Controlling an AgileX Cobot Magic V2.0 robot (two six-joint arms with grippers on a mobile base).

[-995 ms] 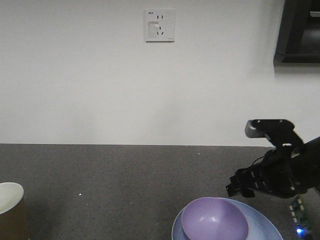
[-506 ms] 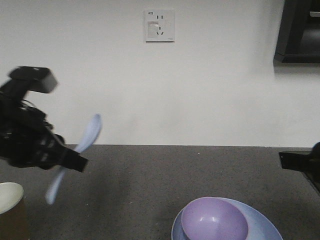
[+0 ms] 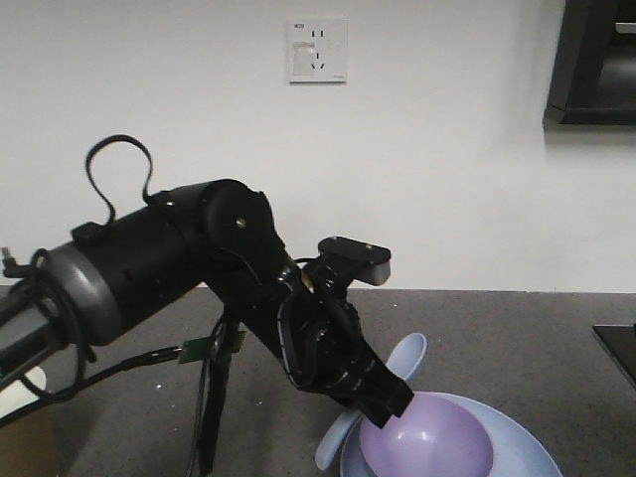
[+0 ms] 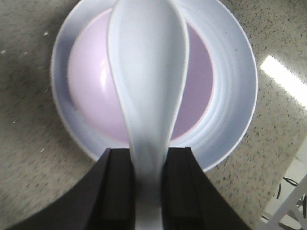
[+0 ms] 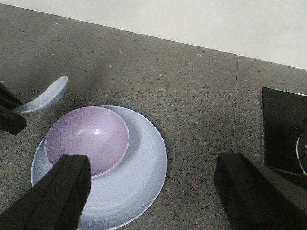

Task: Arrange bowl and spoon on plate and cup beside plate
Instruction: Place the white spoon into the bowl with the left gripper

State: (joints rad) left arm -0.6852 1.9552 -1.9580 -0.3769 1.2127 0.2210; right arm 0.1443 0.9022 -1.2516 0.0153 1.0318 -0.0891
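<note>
The spoon [image 4: 146,86] is gripped by its handle between the closed jaws of the left gripper [image 4: 147,160] and is held tilted in the air, close to the rim of the bowl [image 5: 88,139]. The bowl is seated off-centre on the plate [image 5: 139,182], which is set on the counter [image 5: 168,72]. The jaws of the right gripper [image 5: 151,165] are spread wide off to the right of the plate. The cup [image 3: 22,437] is seen at the far left of the front view, partly hidden.

I see even, bright light; the spoon [image 4: 146,72] looks washed-out and soft up close, glare streaking the table [image 4: 29,158].
</note>
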